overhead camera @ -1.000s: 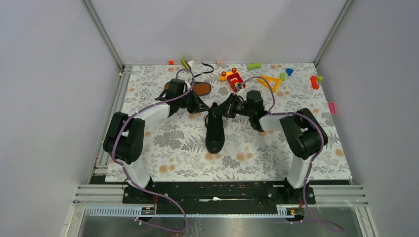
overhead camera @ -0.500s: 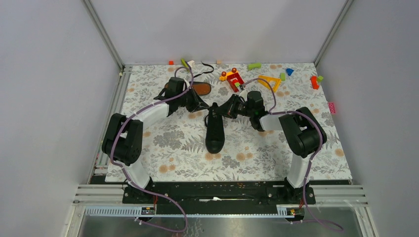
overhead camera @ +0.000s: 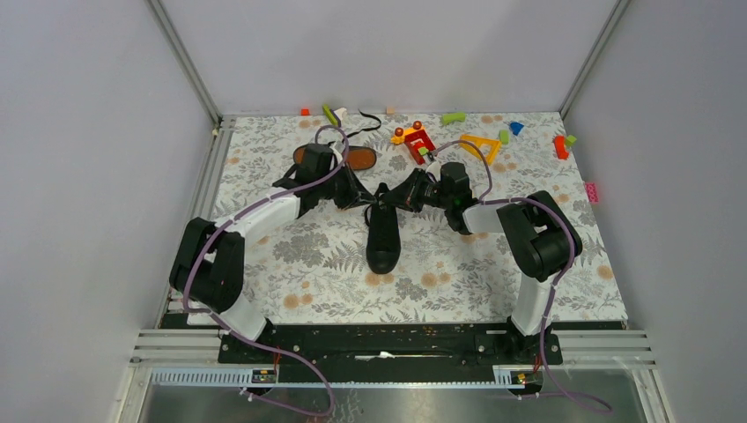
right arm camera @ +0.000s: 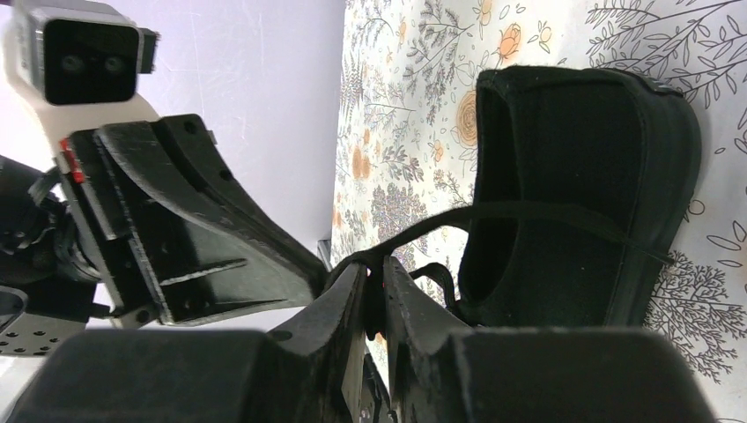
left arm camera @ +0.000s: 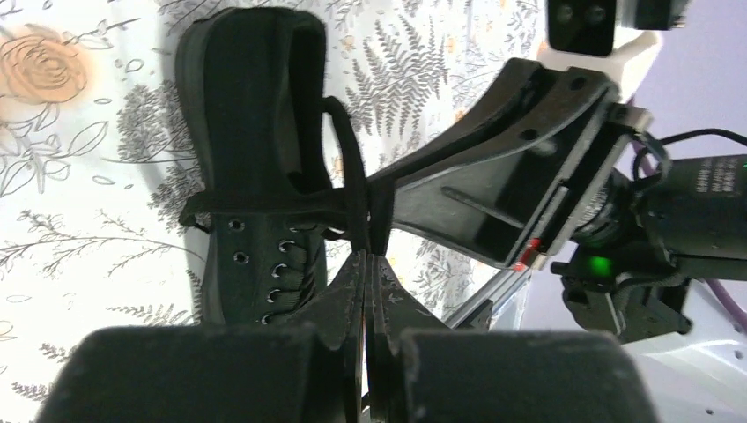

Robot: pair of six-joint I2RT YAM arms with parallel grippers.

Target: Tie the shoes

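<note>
One black shoe (overhead camera: 383,242) upright, second shoe (overhead camera: 361,158) overturned.

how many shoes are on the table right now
2. The upright shoe stands mid-table, toe toward the arm bases. The second shoe lies farther back, orange-brown sole showing, partly hidden behind the left arm.

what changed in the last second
The left arm moved: its elbow swung toward the near left, and the left gripper edged slightly right toward the shoe. The right gripper, shoe and toy blocks stayed put. Both grippers still pinch the laces.
</note>
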